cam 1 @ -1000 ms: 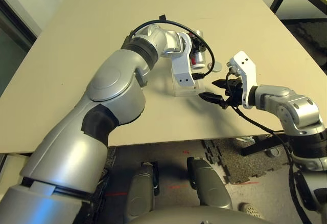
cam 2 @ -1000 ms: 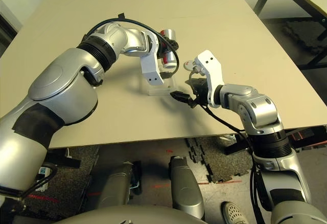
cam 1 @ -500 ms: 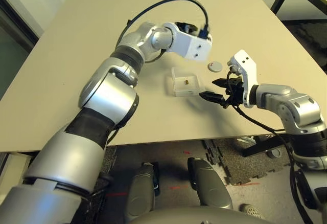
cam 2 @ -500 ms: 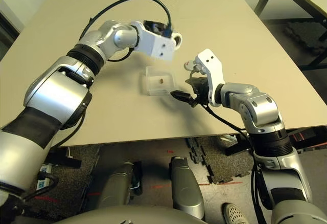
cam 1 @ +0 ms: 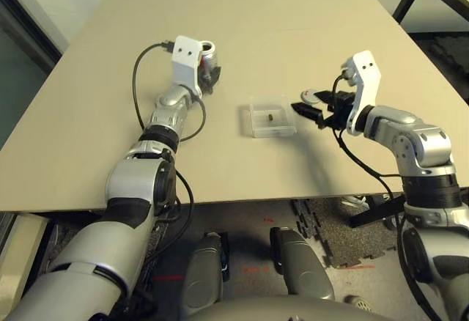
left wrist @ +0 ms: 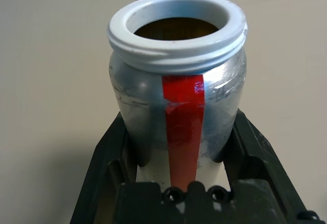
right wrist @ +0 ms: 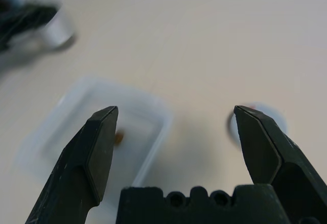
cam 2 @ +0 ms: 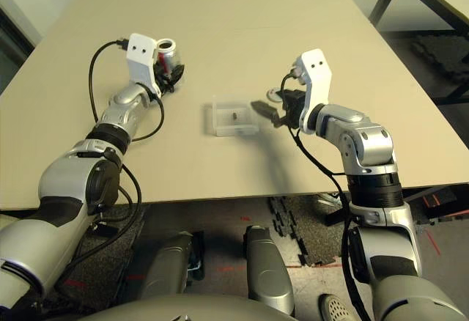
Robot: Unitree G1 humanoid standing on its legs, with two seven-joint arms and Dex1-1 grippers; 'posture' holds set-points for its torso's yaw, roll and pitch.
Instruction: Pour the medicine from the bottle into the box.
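The bottle [cam 1: 207,56] is silvery with a red stripe and an open white mouth [left wrist: 176,27]. It is held upright above the left of the table with my left gripper [left wrist: 179,132] shut on its lower body. The box [cam 1: 271,117], a clear shallow tray, lies mid-table to the right of the bottle. The medicine [cam 1: 271,118], one small brown pellet, lies inside it. My right gripper [cam 1: 304,111] hovers open just right of the box with nothing between its fingers. In the right wrist view the box [right wrist: 92,127] and pellet [right wrist: 118,138] sit behind the left finger [right wrist: 99,147].
A round grey cap [cam 1: 314,94] lies flat on the table just beyond the right gripper, partly behind its finger [right wrist: 258,142]. The table's front edge [cam 1: 242,202] runs close below the box. Bare tabletop stretches far behind both arms.
My left arm has swung the bottle away from above the box to the table's left and turned it upright. The pellet now lies in the box. The right gripper shifted slightly farther back.
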